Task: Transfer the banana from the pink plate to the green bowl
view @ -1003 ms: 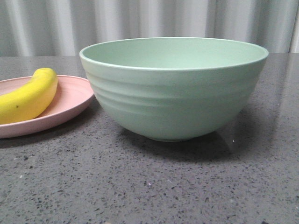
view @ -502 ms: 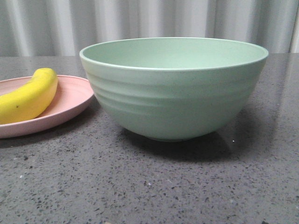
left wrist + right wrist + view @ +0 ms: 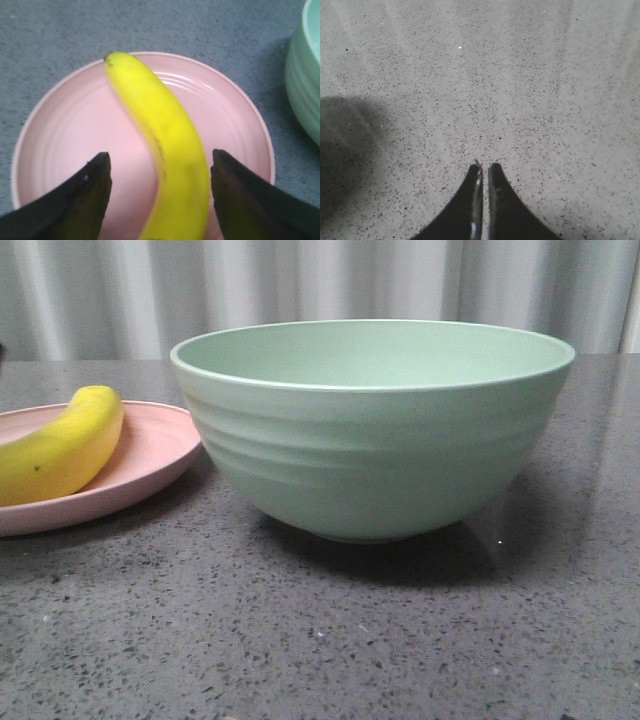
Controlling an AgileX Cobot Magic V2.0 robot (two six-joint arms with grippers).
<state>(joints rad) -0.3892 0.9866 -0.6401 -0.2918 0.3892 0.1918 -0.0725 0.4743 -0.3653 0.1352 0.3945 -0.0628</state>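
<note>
The worktop (image 3: 330,640) is dark grey stone with lots of tiny black and white specks. Behind it hangs a pale curtain (image 3: 300,290) with long folds going up and down.

The green bowl (image 3: 372,430) is the big thing to look from. It is round, deep and a soft mint colour, with gentle ridges running around its outside. It sits on the worktop and throws a dark shadow under itself.

To the left of the green bowl lies the pink plate (image 3: 150,445). It is flat and round with a low edge, and that edge comes very close to the bowl's side. I cannot tell if they touch.

The banana (image 3: 62,445) lies on the pink plate, across the middle and a little toward the bowl. It is bright yellow, smooth and shiny, and bent like a smile. It has a few small dark marks on its skin.

The left hand (image 3: 160,165) is over the pink plate, spread wide. One dark finger is on each side of the banana, and neither one touches it.

The right hand (image 3: 484,167) is over bare worktop. Its two fingers are pressed together and hold nothing.
</note>
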